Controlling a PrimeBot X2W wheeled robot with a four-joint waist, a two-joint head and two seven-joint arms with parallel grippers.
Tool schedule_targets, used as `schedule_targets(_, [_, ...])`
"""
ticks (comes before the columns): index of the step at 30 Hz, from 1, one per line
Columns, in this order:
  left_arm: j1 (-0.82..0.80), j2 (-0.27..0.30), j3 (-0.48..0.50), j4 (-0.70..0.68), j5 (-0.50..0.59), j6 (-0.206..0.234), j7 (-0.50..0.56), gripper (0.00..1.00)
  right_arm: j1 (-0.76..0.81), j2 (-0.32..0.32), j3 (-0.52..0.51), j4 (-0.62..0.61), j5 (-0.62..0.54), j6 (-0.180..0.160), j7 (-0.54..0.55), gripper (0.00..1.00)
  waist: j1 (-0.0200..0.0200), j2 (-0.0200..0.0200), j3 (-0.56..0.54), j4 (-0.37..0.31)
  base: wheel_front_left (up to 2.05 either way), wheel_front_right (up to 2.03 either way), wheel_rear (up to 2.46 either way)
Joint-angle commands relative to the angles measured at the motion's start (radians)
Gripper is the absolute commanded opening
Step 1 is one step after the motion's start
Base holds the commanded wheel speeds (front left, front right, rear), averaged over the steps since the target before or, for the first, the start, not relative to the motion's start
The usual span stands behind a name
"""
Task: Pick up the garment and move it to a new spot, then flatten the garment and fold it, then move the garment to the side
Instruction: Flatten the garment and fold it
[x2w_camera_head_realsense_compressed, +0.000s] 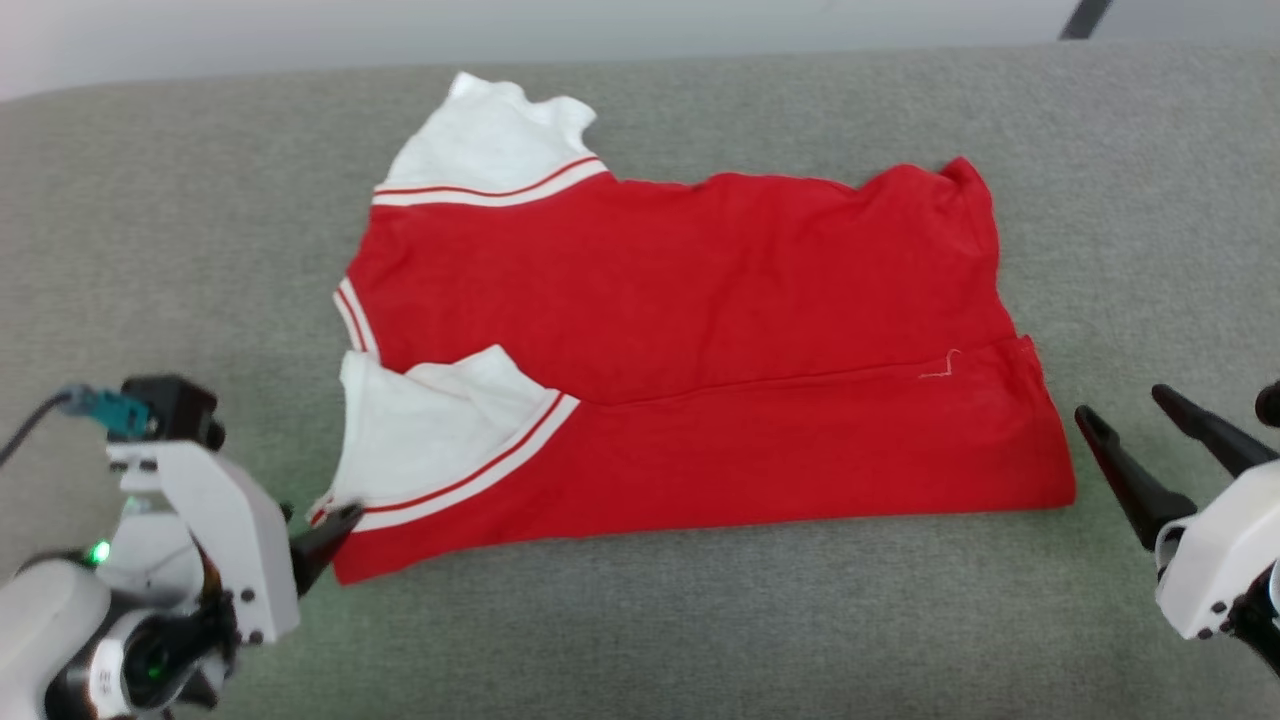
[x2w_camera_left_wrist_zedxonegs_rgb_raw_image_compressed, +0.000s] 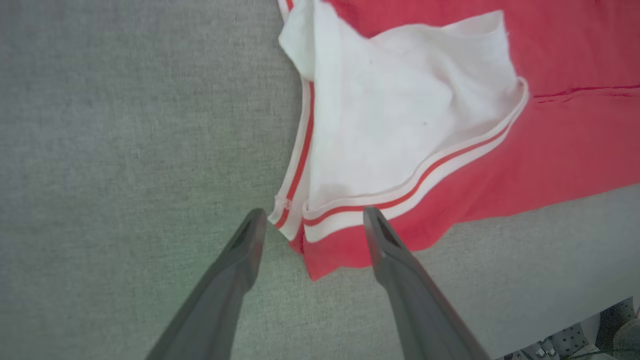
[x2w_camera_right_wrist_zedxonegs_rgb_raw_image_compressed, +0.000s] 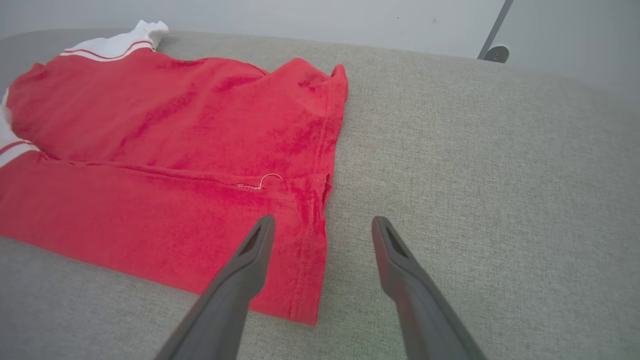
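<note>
The red jersey T-shirt with white sleeves (x2w_camera_head_realsense_compressed: 700, 300) is laid folded on the grey fabric surface (x2w_camera_head_realsense_compressed: 700, 620), its underlayer hidden. The left fingers (x2w_camera_left_wrist_zedxonegs_rgb_raw_image_compressed: 400, 270) are spread at its sleeve corner, the right fingers (x2w_camera_right_wrist_zedxonegs_rgb_raw_image_compressed: 235, 285) spread beside its hem.

The garment (x2w_camera_head_realsense_compressed: 690, 330), red with white striped-trim sleeves, lies flat mid-worktop (x2w_camera_head_realsense_compressed: 900, 620). Its near long side is folded over, collar toward the left edge.
</note>
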Motion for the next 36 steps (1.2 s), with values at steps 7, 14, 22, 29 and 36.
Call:
schedule_targets(7, [0.061, 0.032, -0.018, 0.016, -0.003, 0.027, 0.014, 1.0, 0.058, 0.049, -0.061, -0.048, -0.013, -0.001, 0.008, 1.0, 0.0, 0.0, 0.052, -0.061, 0.0, 0.0, 0.0])
schedule_targets(14, [0.06, -0.01, -0.05, 0.117, 0.01, 0.004, 0.013, 1.0, 0.067, 0.071, -0.064, -0.068, -0.007, -0.001, 0.021, 1.0, 0.0, 0.0, 0.068, -0.07, 0.0, 0.0, 0.0])
schedule_targets(22, [0.053, -0.061, -0.07, 0.176, -0.005, -0.018, 0.028, 0.0, 0.066, 0.068, -0.048, -0.081, 0.021, -0.001, 0.079, 1.0, 0.0, 0.0, 0.064, -0.063, 0.0, 0.0, 0.0])
schedule_targets(29, [0.027, -0.088, -0.071, 0.177, 0.013, -0.034, 0.007, 0.0, 0.036, 0.053, -0.032, -0.096, 0.042, -0.001, 0.21, 1.0, 0.0, 0.0, 0.066, -0.043, 0.0, 0.0, 0.0])
schedule_targets(36, [-0.009, -0.124, -0.086, 0.179, 0.037, -0.046, 0.004, 0.0, -0.023, 0.049, -0.012, -0.039, 0.024, -0.001, 0.315, 1.0, 0.0, 0.0, 0.078, -0.01, 0.0, 0.0, 0.0])
